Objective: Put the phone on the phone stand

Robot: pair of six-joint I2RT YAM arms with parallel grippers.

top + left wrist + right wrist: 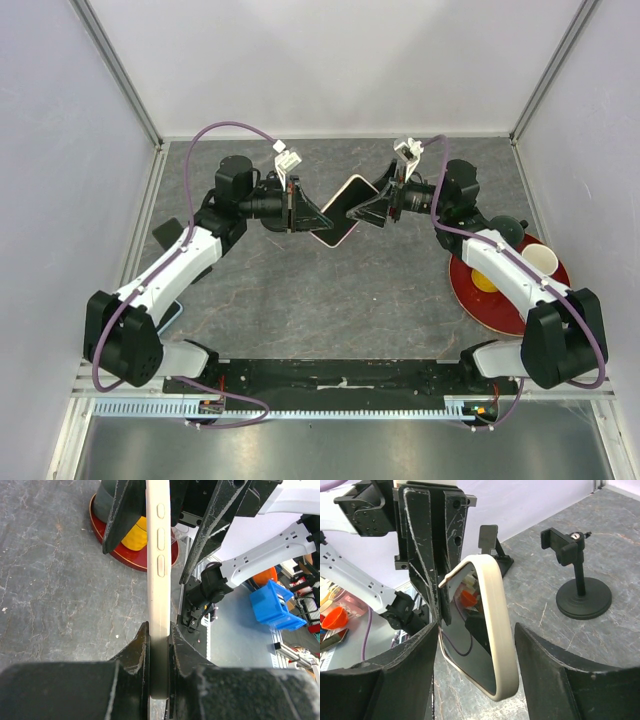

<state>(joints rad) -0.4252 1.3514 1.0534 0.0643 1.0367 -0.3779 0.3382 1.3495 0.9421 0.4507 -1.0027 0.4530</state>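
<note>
- One phone in a cream case with a dark screen (340, 208) hangs above the grey stone-patterned worktop (330, 300), midway between the two arms; it is tilted and rests on neither stand
- The left gripper (159, 635) has its jaws clamped narrow on one end of the phone, one black finger pressed to each flat face; the left wrist view sees the phone edge-on, with three oval side buttons in a row along the case
- The right gripper (476, 627) has its jaws spread wide, straddling the phone's other end; one finger lies close to the back and the other stands clearly apart from the screen side, so this gripper has no grip on it
- Two stands show in the right wrist view, both on the worktop beyond the phone: one black folding stand with a grey back plate (490, 547), and one black round-based post stand with a clamp head (580, 587); the two are apart from each other; I cannot tell which one the task means
- One red round plate (500, 305) sits on the worktop by the right arm; it carries three things: one yellow object (485, 280), one white cup (540, 262) and one dark green object (510, 232)
</note>
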